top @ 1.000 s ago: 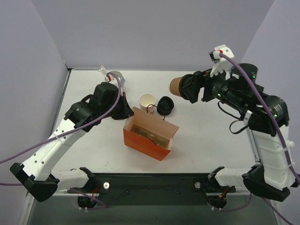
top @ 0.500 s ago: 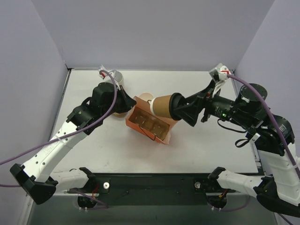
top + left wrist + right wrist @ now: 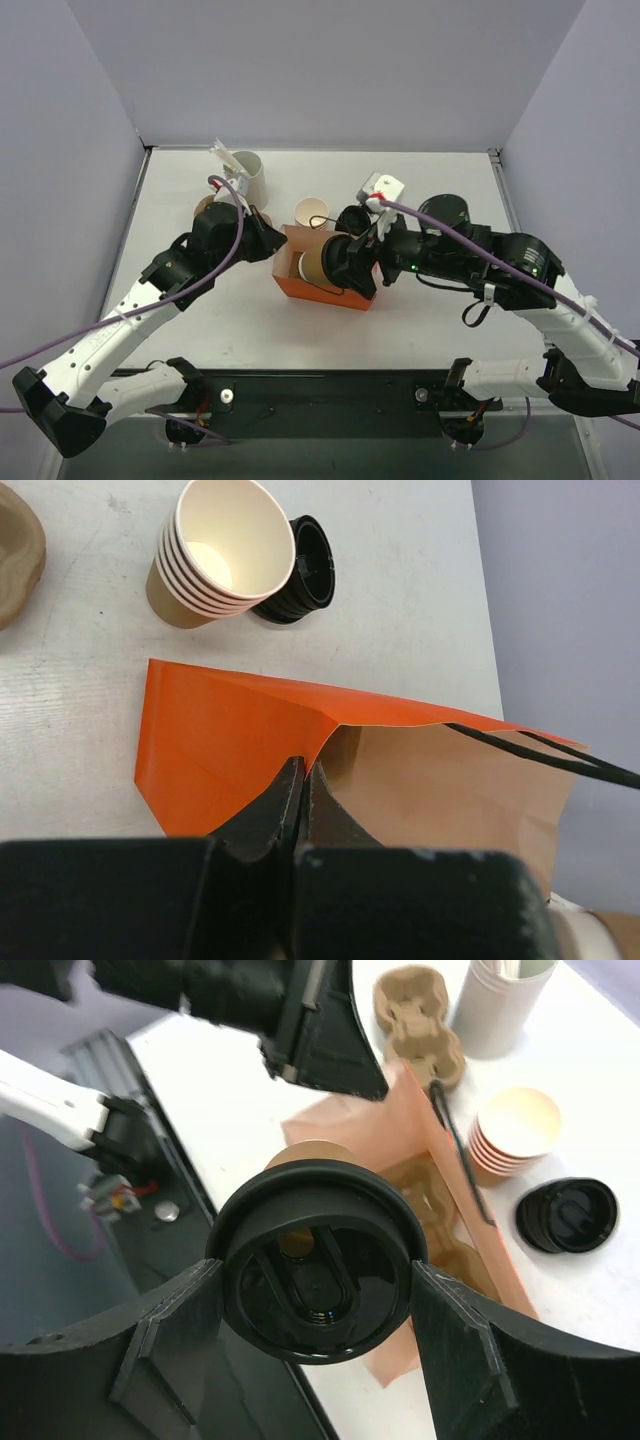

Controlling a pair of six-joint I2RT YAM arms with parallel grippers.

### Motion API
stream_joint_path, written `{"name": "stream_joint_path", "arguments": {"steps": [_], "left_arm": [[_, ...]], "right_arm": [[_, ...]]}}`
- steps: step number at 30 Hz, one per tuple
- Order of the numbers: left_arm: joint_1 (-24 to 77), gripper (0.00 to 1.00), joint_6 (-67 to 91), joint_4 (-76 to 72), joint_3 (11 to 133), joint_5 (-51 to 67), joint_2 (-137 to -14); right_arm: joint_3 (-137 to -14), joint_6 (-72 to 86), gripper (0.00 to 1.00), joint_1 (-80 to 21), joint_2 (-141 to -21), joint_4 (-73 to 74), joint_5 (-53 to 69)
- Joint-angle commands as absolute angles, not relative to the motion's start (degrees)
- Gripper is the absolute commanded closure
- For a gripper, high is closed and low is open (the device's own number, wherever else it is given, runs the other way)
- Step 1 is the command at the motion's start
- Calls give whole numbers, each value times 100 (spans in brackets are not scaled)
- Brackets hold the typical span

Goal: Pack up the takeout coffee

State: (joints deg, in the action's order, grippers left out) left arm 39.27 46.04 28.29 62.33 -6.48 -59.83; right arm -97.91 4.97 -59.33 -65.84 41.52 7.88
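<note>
**Top external view: coffee held at the mouth of the bag**

Top external and both wrist views, one instant. The right tool (image 3: pixel 347 262) grips the coffee (image 3: pixel 318 266) with its fingers spread wide, one on each side of the cup's lid. The cup lies tilted on its side, its base toward the left arm and its black lid toward the right wrist. It hangs over the open mouth of the orange bag (image 3: pixel 330 292), which stands on the white bench (image 3: pixel 420 175). How far the base reaches inside cannot be told.

In the right wrist view the lid (image 3: pixel 315 1270) fills the gap between the two fingers (image 3: pixel 165 1345), and a tan carrier insert (image 3: pixel 440 1200) shows inside the bag.

The left tool (image 3: pixel 300 780) is pressed together on the bag's left edge, pinching the paper beside a fold.

Behind the bag stand a stack of lidless cups (image 3: pixel 312 213) and, just beside it, a pile of black lids (image 3: pixel 305 570). Farther left lie a tan carrier (image 3: pixel 415 1020) and a white tub (image 3: pixel 245 172).
</note>
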Motion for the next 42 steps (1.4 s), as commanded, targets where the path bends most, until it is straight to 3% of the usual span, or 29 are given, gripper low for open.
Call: {"name": "stream_joint_path", "arguments": {"steps": [1,9,25,26,28,31,32,36,42], "left_arm": [[3920,100,4483,2242,6258,-370,-5748],[3929,100,3920,450,5090,808,-5230],[4113,100,3885,-598,4069,1449,-4508],[4122,98,3841,-485,4122,1502,-4578],[4166,84,3658,295,4437,1477,-4640],[4306,77,3411,1421,4754,1075,-4440],[4394,70,3384,1650,4781,959,-4343],[4491,61,3366,2608,4843,712,-3903],[4500,53,3638,2716,4808,923,-3726]], "right_arm": [[-9852,-104,53,-6476,-6855,4605,-640],[-9370,-782,53,-6706,-7066,4693,-1547],[-7902,-1257,54,-7382,-6847,4597,-1994],[-7858,-1266,54,-7418,-6864,4588,-2065],[-7744,-1187,55,-7488,-6873,4527,-2205],[-7559,-1020,55,-7584,-6847,4342,-2328],[-7524,-976,55,-7611,-6829,4307,-2355],[-7322,-756,55,-7769,-6829,4237,-2531],[-7014,-545,56,-8059,-6803,4175,-2742]]}}
